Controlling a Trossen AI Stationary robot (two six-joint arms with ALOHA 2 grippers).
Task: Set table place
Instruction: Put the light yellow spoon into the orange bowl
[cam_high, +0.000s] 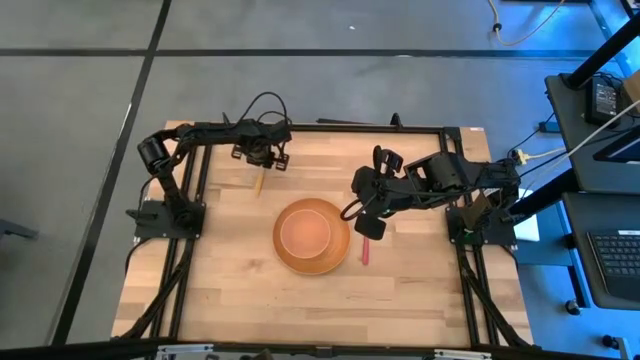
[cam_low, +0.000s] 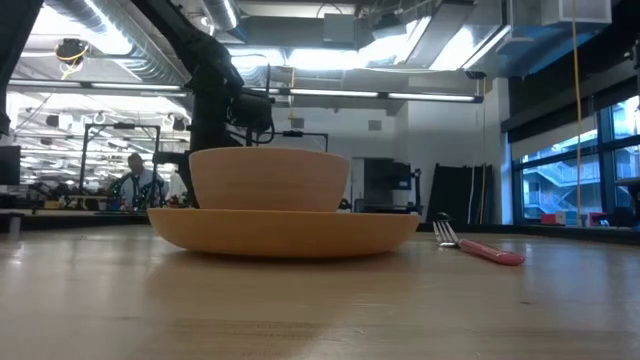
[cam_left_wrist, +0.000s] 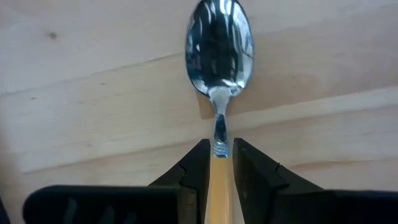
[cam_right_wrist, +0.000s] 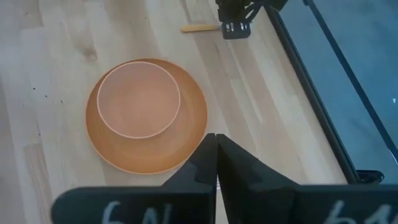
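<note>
A pale-orange bowl (cam_high: 305, 231) stands inside a wide orange plate (cam_high: 338, 258) at the middle of the wooden table (cam_high: 230, 290). The red-handled fork (cam_high: 366, 252) lies on the table just right of the plate. The wooden-handled spoon (cam_left_wrist: 219, 46) is at the far left, level, with my left gripper (cam_high: 263, 160) shut on it. Its wooden handle (cam_high: 258, 183) sticks out toward the near edge. My right gripper (cam_right_wrist: 216, 138) hangs shut with nothing between its fingers, above the fork and the plate's right rim. My left gripper pinches the spoon's wooden handle (cam_left_wrist: 219, 163) between its two fingers, at the end where the wood meets the metal neck. The fingers come from above, pointing down, and lie across the handle. The spoon is level and close to the table; whether it rests on it I cannot tell.
A black metal frame (cam_high: 440, 128) runs around the table. The low view shows the bowl (cam_low: 268, 178), the plate (cam_low: 285, 230) and the fork (cam_low: 480, 245) from the side, with a person (cam_low: 135, 182) in the room behind. Bare wood lies left of the plate and along the near edge.
</note>
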